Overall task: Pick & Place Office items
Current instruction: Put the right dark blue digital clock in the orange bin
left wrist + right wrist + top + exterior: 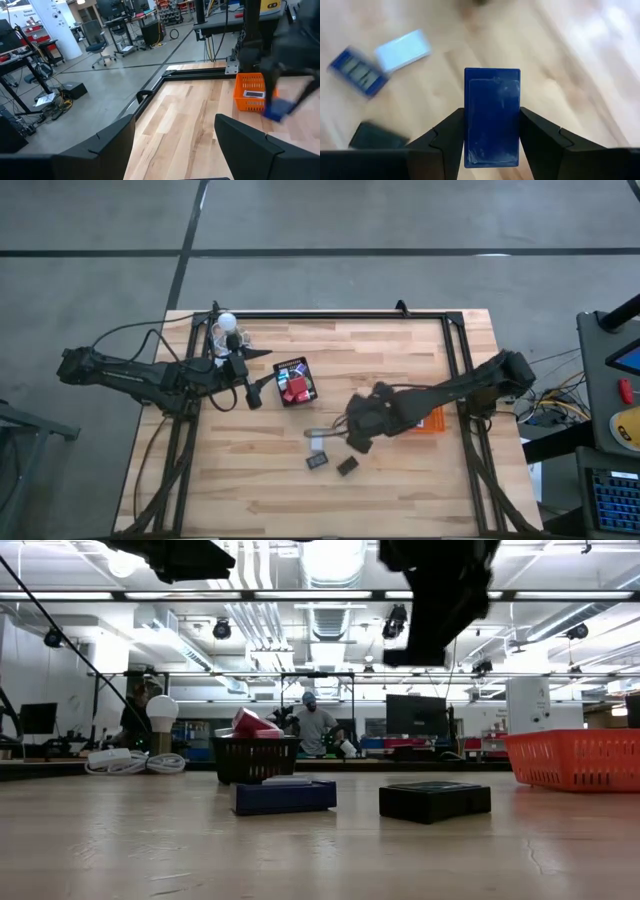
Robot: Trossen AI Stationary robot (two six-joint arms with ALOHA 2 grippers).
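Above the bench, on the mesh-tray side of the orange tray, the right gripper is clamped on a dark blue flat rectangle, its two fingers pressing the long edges. The rectangle's long axis runs straight out along the fingers, and its free end points ahead of the gripper, down toward the wood. The orange tray lies right beside this arm, nearer its base, while the black mesh tray, already holding red pieces, sits farther off toward the left arm. I judge the carrying arm's next move turns on swinging to whichever tray is meant; both are about equally far from the gripper. Three more items lie loose near the middle of the bench: a white one, a blue one and a black one. The left gripper hangs just beside the mesh tray, fingers parted and empty.
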